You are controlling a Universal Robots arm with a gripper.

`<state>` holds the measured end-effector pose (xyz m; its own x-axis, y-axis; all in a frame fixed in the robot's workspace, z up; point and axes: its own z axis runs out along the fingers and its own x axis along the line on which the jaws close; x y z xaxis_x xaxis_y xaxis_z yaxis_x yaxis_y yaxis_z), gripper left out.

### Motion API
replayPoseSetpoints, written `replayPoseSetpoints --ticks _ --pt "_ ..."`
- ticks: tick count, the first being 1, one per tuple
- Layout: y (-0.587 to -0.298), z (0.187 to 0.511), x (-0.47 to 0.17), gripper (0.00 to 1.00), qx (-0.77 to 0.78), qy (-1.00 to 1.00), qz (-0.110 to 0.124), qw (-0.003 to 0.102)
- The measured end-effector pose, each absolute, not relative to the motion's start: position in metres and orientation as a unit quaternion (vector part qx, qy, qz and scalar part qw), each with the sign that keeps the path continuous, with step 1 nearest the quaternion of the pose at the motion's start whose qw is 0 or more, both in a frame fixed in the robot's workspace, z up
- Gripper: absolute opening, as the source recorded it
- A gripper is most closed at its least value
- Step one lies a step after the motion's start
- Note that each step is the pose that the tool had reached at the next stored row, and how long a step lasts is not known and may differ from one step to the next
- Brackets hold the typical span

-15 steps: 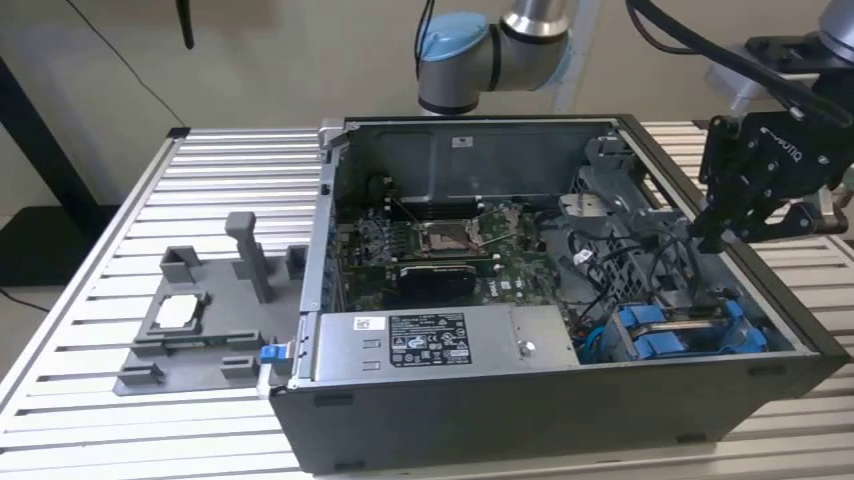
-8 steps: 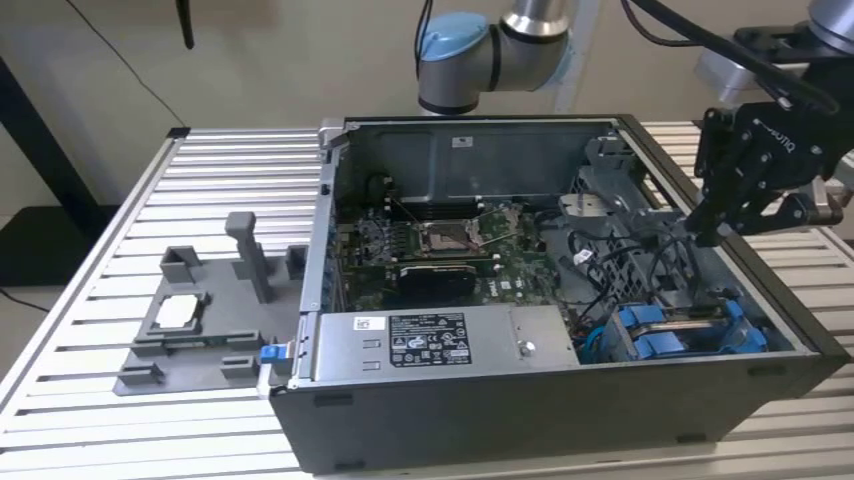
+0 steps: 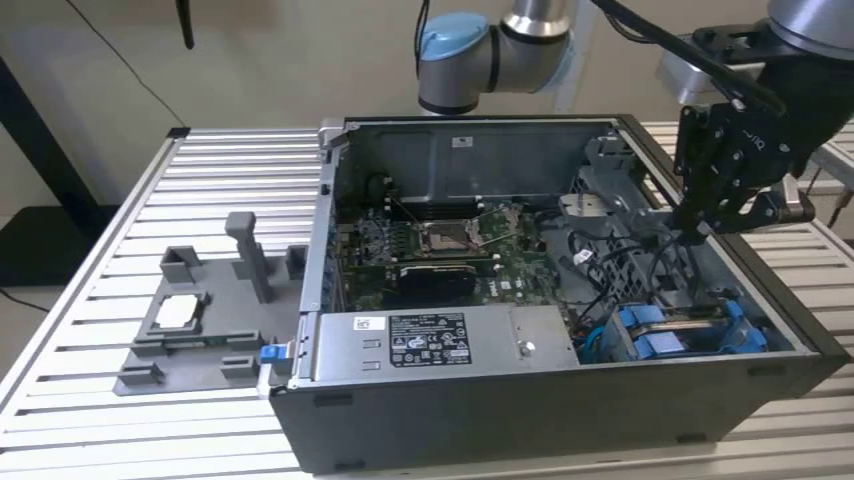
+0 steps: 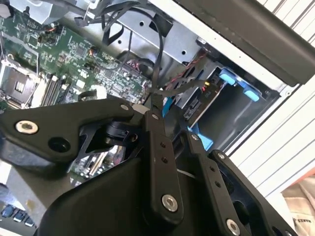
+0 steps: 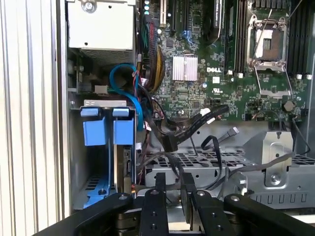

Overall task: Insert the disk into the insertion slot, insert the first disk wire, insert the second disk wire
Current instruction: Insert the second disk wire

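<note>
Black cables [image 5: 197,121] tangle beside the hand [image 4: 153,110], part open near a disk wire [image 4: 161,54]

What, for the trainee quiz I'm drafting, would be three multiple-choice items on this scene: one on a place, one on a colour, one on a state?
1. The grey fixture tray lies:
A. on the exterior view's left of the computer case
B. inside the case
C. on the exterior view's right of the case

2. The tabs at the edge of the insertion slot are:
A. red
B. blue
C. yellow

3. The case is:
A. closed by a panel
B. turned upside down
C. open, with its motherboard exposed

Answers:
1 A: the tray sits beside the case's left wall.
2 B: the plastic at the slot's edge is blue.
3 C: the board is in plain sight.
</note>
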<state>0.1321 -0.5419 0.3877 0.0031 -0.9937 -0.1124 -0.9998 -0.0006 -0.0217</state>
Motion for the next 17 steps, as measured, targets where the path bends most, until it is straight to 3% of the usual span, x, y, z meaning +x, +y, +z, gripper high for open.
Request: replayPoseSetpoints --ticks 5,17 --pt "-0.541 0.389 0.12 0.27 -0.707 0.704 0.017 0.057" --pt "-0.531 0.389 0.095 0.27 -0.709 0.702 -0.028 0.057"
